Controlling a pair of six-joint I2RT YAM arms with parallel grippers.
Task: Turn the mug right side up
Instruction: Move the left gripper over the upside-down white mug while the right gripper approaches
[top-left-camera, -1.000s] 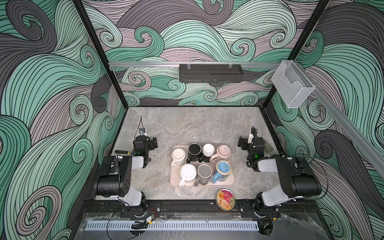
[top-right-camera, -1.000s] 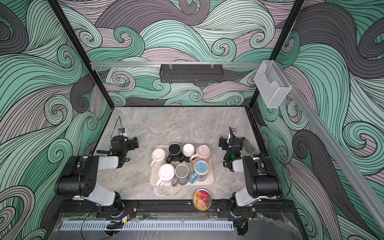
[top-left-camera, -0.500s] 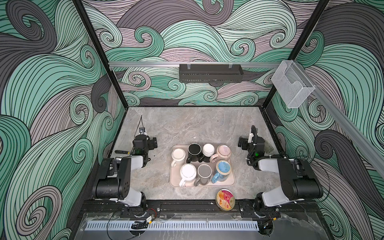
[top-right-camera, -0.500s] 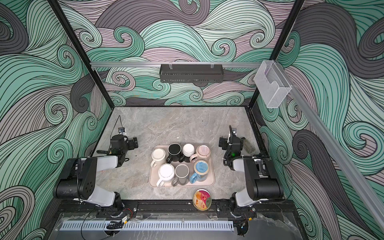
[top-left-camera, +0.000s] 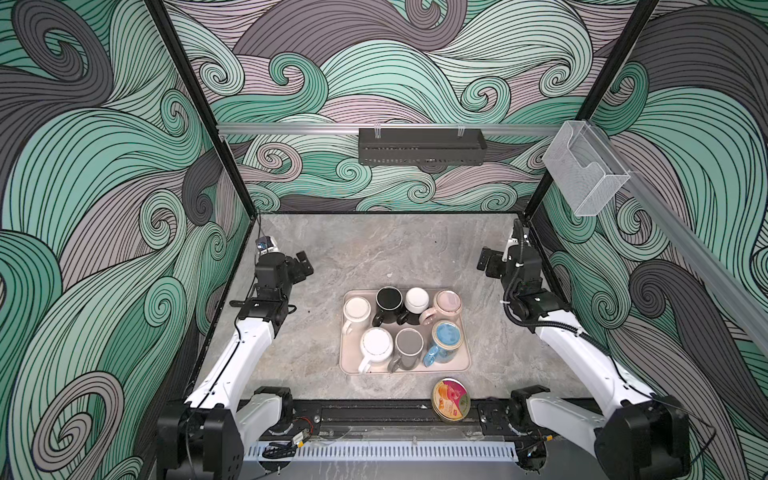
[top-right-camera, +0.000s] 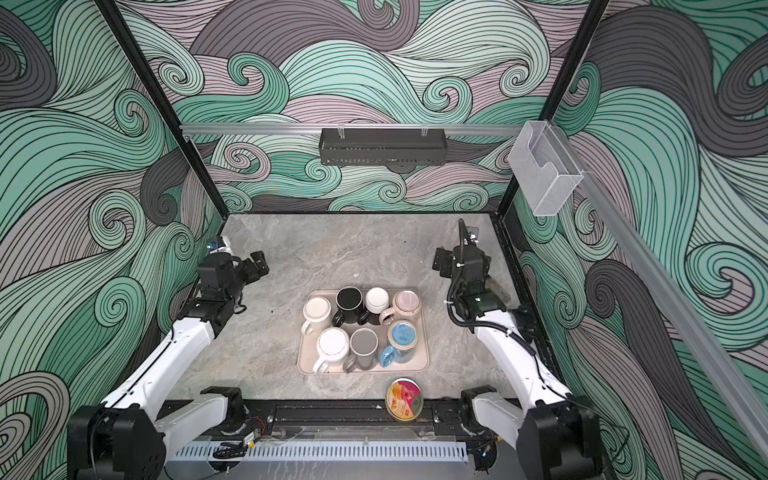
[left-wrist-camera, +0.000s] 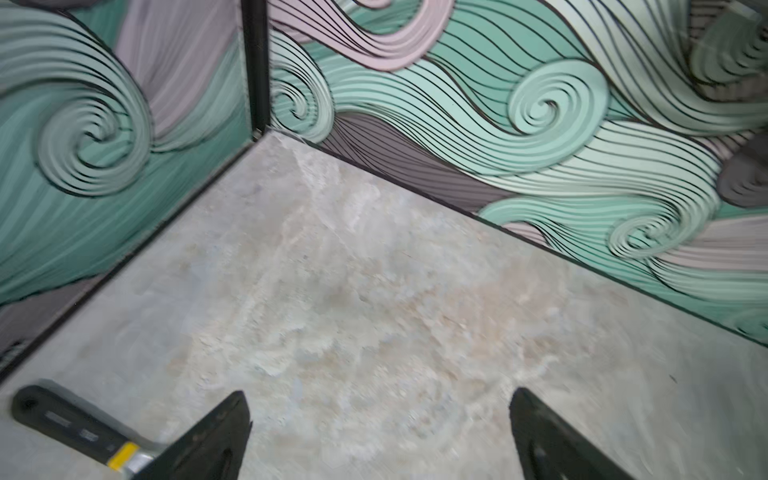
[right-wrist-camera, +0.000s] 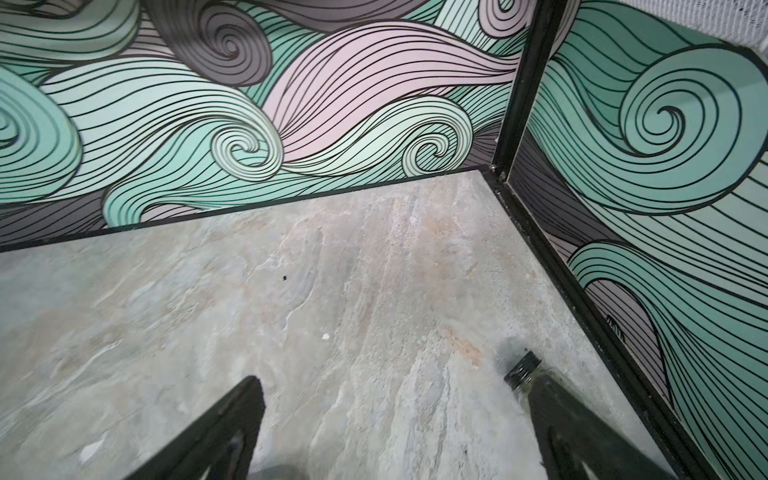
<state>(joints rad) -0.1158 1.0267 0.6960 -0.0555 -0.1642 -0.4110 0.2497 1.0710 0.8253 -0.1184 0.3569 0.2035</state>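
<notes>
Left gripper (top-left-camera: 303, 266) is shown in both top views with its jaws spread and nothing between them. It is positioned over the tabletop (top-left-camera: 374, 249) at 10 o'clock from the tray (top-left-camera: 461, 360). The right gripper (top-left-camera: 486, 262) is likewise spread and empty, at 2 o'clock from the tray. Both are well apart from the tray. Seven mugs (top-left-camera: 408, 343) are packed in the tray, four in the far row and three in the near row. Which mugs are inverted cannot be determined from these views. A round tin (top-left-camera: 451, 400) is located at 5 o'clock from the tray, at the front edge of the tabletop.

In the left wrist view, the left gripper (left-wrist-camera: 379, 397) is seen released, with only bare tabletop between the fingers (left-wrist-camera: 216, 436). A black-handled tool (left-wrist-camera: 62, 417) with a yellow band is seen lying beside one finger.

In the right wrist view, the right gripper (right-wrist-camera: 395, 380) is seen released, with only tabletop between the fingers. A black-capped bottle (right-wrist-camera: 521, 370) is seen just beside one finger.
</notes>
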